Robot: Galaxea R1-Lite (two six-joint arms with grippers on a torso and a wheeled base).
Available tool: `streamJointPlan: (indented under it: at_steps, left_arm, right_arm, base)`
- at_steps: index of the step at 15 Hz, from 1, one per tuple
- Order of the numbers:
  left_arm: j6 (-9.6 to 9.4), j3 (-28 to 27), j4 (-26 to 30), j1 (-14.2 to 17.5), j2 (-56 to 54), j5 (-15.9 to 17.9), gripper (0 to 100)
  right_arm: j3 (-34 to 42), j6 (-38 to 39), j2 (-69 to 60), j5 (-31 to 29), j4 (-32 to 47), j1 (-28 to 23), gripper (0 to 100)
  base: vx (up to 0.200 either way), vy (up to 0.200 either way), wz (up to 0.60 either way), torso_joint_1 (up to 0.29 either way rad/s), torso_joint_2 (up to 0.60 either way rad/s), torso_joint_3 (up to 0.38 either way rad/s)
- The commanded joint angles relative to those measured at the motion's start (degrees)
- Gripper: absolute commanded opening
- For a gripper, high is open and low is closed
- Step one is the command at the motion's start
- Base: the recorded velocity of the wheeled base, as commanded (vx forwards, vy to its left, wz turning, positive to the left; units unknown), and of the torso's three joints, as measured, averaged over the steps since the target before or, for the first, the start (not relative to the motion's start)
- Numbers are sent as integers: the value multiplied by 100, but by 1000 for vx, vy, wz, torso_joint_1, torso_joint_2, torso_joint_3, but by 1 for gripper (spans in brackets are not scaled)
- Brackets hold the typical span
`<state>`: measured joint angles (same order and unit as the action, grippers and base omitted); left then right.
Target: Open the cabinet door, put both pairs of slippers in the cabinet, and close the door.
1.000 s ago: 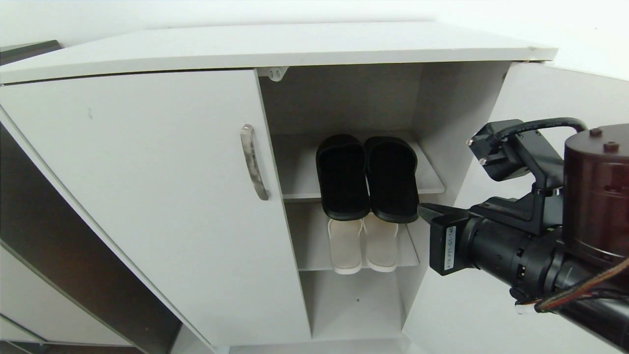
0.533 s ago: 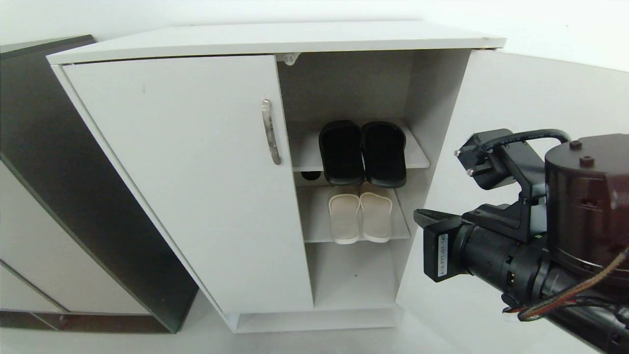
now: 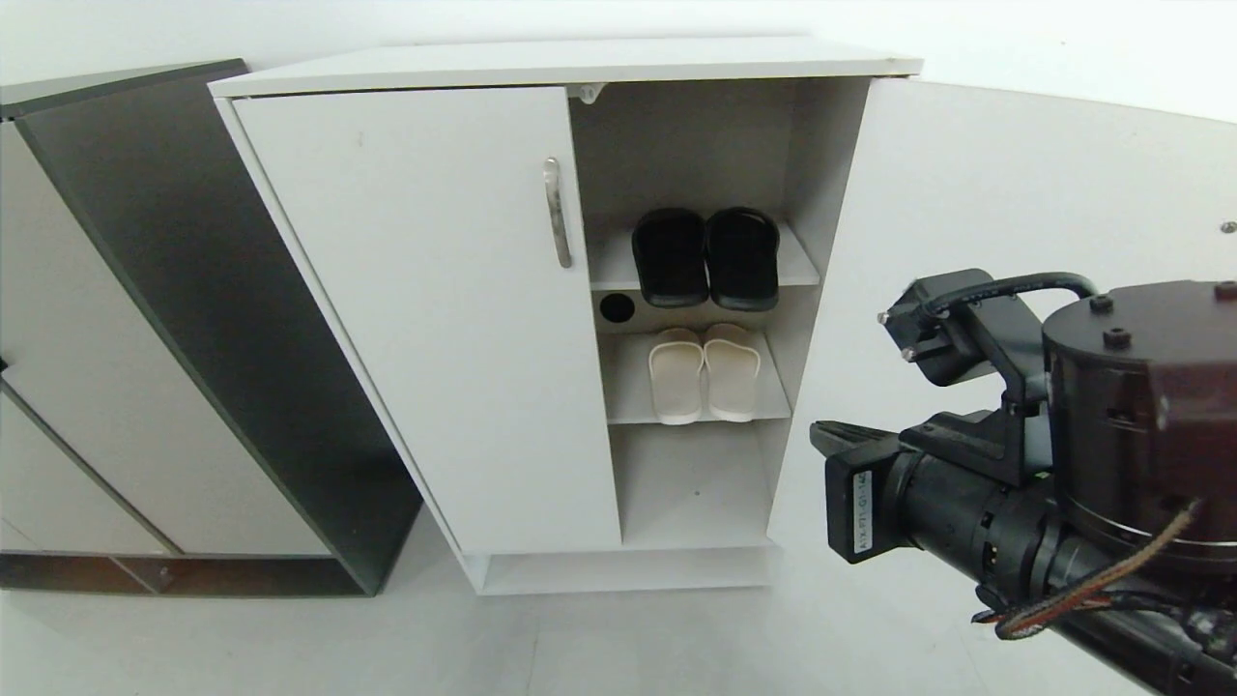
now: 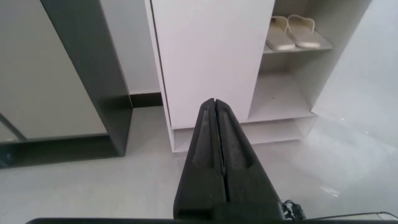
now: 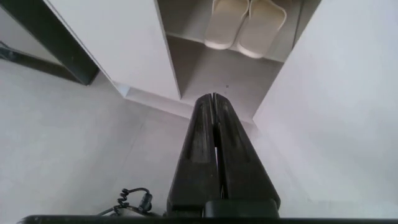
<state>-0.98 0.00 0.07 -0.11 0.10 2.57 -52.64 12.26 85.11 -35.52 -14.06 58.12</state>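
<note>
Black slippers (image 3: 705, 257): one pair, side by side on the upper shelf of the white cabinet (image 3: 560, 63).
White slippers (image 3: 704, 373): one pair, on the shelf directly below.
Right door (image 3: 966, 242): swung open. Left door (image 3: 435, 309): closed, with a metal handle (image 3: 557, 213).
Dark cabinet (image 3: 193, 290): stands just beside, on the left.
Left pincer (image 4: 214, 109): fingers pressed together, holding nothing, above the floor (image 3: 676, 638).
Right pincer (image 5: 214, 102): likewise closed and empty, before the open compartment.

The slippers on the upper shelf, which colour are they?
The slippers are black; the head view shows them best.
</note>
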Motion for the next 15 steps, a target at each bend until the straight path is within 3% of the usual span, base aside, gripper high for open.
streamJointPlan:
  at_steps: [1, 15]
  left_arm:
    - [1, 0, 1, 2, -1, 6, 0]
    - [10, 0, 1, 2, -1, -2, 0]
  right_arm:
    - [17, 4, 58, -16, -1, -12, 0]
    - [78, -5, 75, 2, -1, -73, 0]
  base:
    - [0, 0, 0, 0, 0, 0]
    - [0, 0, 0, 0, 0, 0]
